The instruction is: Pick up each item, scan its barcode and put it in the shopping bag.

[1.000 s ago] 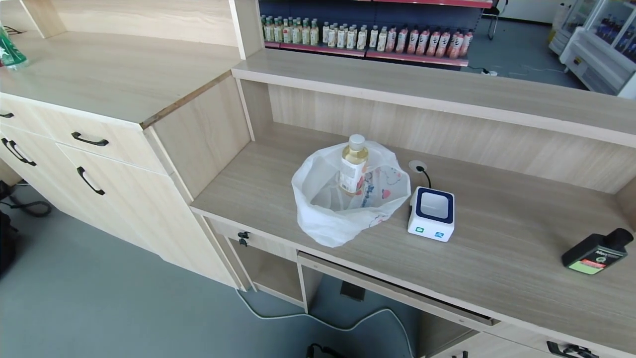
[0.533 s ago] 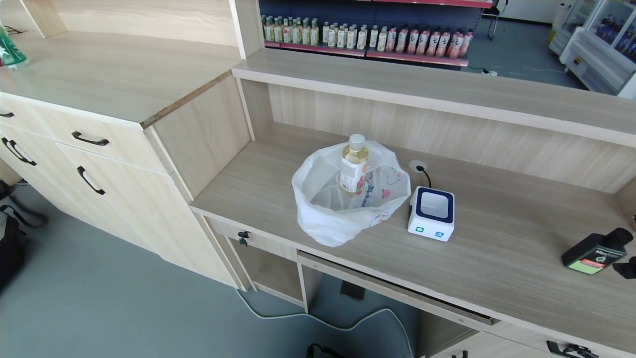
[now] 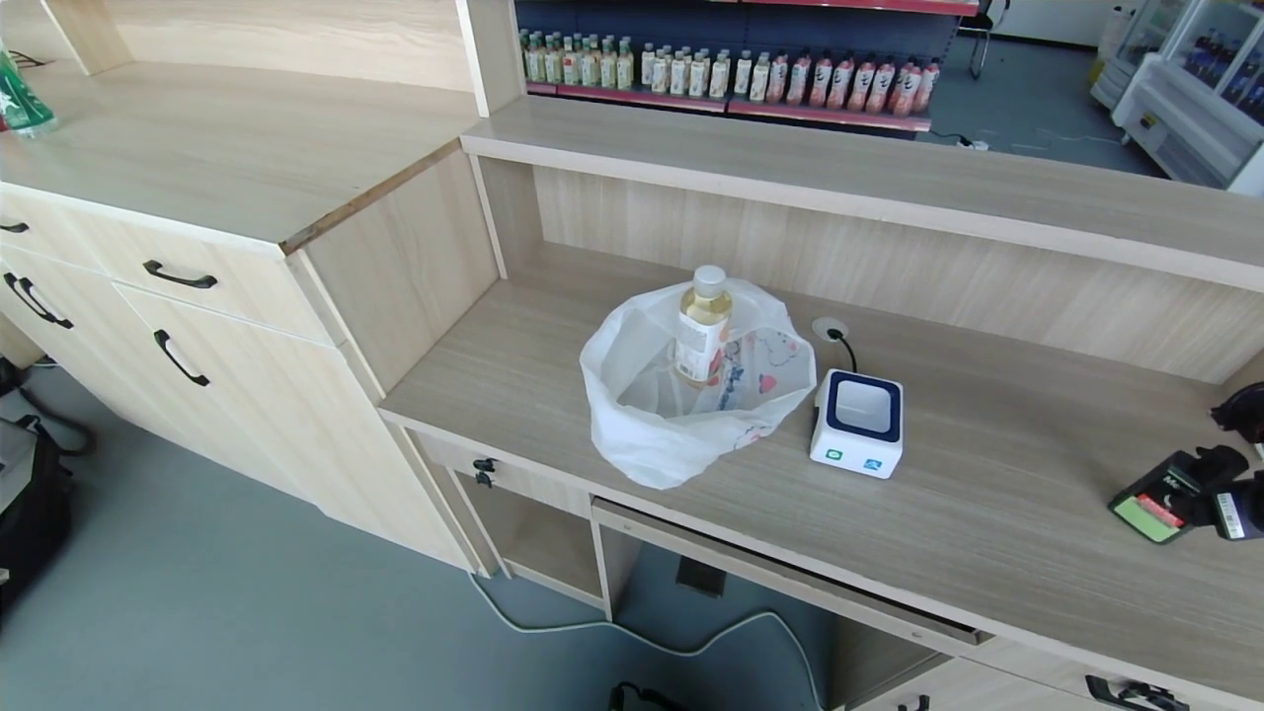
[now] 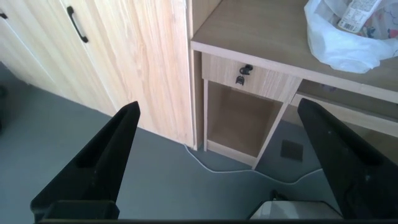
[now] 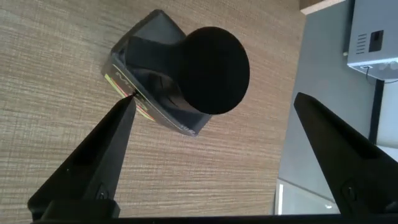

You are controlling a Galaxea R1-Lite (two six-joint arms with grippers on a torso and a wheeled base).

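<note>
Wooden counter (image 3: 987,513), shopping bag (image 3: 671,434), scanner (image 3: 857,425), black bottle (image 3: 1165,489) at right

the right gripper (image 3: 1240,462) has come in over the desk (image 3: 987,513) from the right and now has its jaws wide apart around the cap end of the black bottle (image 3: 1153,502). the bottle has shifted slightly left.

No print is sharp enough to read. The black bottle (image 3: 1165,497) carries a green-and-red label with tiny white lettering. The barcode scanner (image 3: 857,427) shows two small icons, one green and one blue. The drink bottle (image 3: 702,331) in the shopping bag (image 3: 652,449) has a white label.
</note>
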